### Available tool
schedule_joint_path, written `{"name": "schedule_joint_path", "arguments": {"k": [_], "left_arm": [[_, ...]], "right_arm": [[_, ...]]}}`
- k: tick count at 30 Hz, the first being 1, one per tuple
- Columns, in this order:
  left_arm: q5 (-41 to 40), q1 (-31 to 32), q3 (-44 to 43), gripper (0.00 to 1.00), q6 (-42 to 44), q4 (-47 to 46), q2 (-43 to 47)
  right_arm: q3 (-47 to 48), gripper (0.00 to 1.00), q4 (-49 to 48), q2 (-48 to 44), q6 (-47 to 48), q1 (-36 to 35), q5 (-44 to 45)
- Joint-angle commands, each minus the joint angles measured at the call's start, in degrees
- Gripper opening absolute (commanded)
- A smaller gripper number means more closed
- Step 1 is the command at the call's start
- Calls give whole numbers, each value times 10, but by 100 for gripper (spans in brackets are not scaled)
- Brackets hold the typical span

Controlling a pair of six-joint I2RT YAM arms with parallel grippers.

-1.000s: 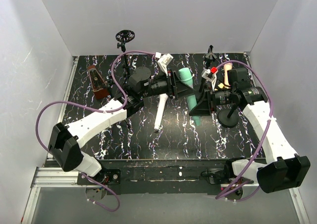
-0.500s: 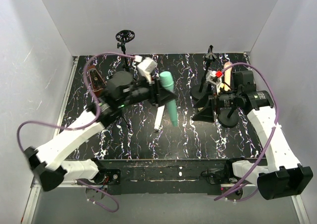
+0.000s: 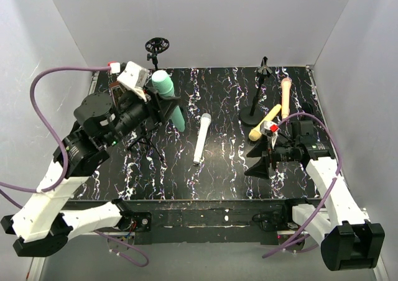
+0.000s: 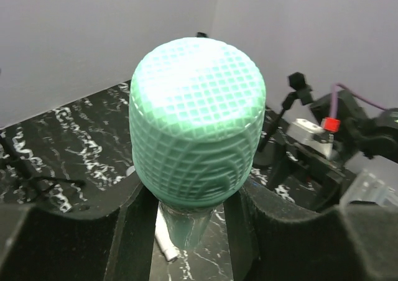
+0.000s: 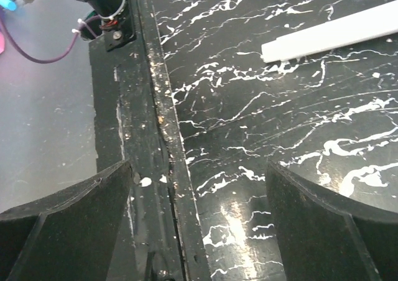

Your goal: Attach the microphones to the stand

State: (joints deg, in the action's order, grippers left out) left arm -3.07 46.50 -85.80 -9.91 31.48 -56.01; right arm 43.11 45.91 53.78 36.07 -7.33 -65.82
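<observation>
Left end effector [image 4: 189,231]: pinching mint green, mesh-headed plastic microphone [image 4: 196,119], raised far left
Right end effector [image 5: 196,216]: spread, empty
Risk: microphone sits slanted in my grip, could miss black ring-topped stand [image 3: 157,46]

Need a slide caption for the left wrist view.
Close-up: left fingers grip the mint green microphone below its mesh head, above the black marbled table.

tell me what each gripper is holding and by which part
The left gripper holds the green microphone by its handle, just under the head. The right gripper is open and holds nothing.
</observation>
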Motion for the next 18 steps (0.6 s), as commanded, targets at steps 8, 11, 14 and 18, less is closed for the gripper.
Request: {"name": "schedule_joint_path", "arguments": {"k": [8, 11, 14, 18], "left_arm": [[-102, -2, -72, 0, 36, -1, -70], [-120, -4, -96, 0, 48, 7, -88], [-135, -11, -124, 0, 64, 15, -106], [-147, -35, -144, 0, 81, 13, -125]], "right_arm": [[-12, 94, -28, -2, 71, 40, -7], [-1, 94, -2, 12, 93, 40, -10], [-1, 94, 3, 12, 101, 40, -6], [-1, 94, 0, 5, 101, 40, 3]]}}
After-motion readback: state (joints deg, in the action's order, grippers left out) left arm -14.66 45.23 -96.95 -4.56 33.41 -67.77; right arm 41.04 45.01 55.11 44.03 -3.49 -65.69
